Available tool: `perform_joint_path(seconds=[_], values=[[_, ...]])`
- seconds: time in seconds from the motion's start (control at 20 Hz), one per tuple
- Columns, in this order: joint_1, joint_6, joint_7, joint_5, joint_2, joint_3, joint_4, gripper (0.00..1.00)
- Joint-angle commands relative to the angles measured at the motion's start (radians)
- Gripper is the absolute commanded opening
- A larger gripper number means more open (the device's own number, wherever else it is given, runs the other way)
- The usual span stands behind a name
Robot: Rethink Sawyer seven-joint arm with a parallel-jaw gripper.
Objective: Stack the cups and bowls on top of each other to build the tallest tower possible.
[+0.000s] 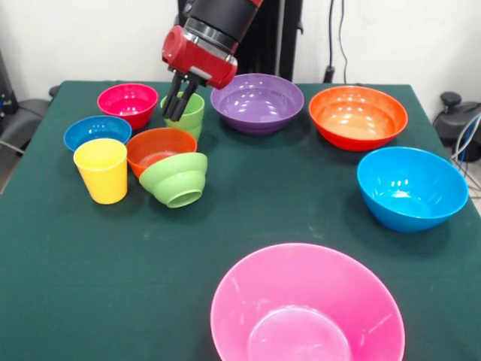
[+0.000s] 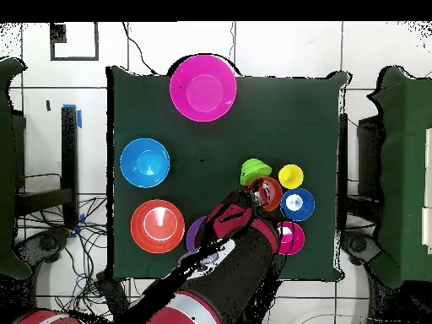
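Observation:
My gripper (image 1: 178, 105) hangs at the left rim of the upright light green cup (image 1: 189, 114); the arm hides that cup from above. In front of it sits the small orange-red bowl (image 1: 160, 147) (image 2: 268, 192), with the small green bowl (image 1: 176, 179) (image 2: 254, 172) tipped on its side against it. The yellow cup (image 1: 101, 170) (image 2: 290, 176) stands to the left, behind it the dark blue bowl (image 1: 96, 131) and the magenta-red bowl (image 1: 128, 102). No tower is in view.
The large bowls stand singly on the green table (image 1: 248, 203): purple (image 1: 257, 101), orange (image 1: 358, 115), light blue (image 1: 411, 186) and pink (image 1: 307, 308) at the front edge. From above, the arm (image 2: 228, 253) covers part of the purple bowl (image 2: 195, 233).

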Motion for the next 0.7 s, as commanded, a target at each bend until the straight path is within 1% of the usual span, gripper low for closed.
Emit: perform_joint_path(seconds=[0.05, 0.7], values=[[-0.007, 0.059, 0.101, 0.013, 0.049, 0.151, 0.004, 0.0], [0.025, -0.029, 0.136, 0.078, 0.156, 0.096, -0.042, 0.0]])
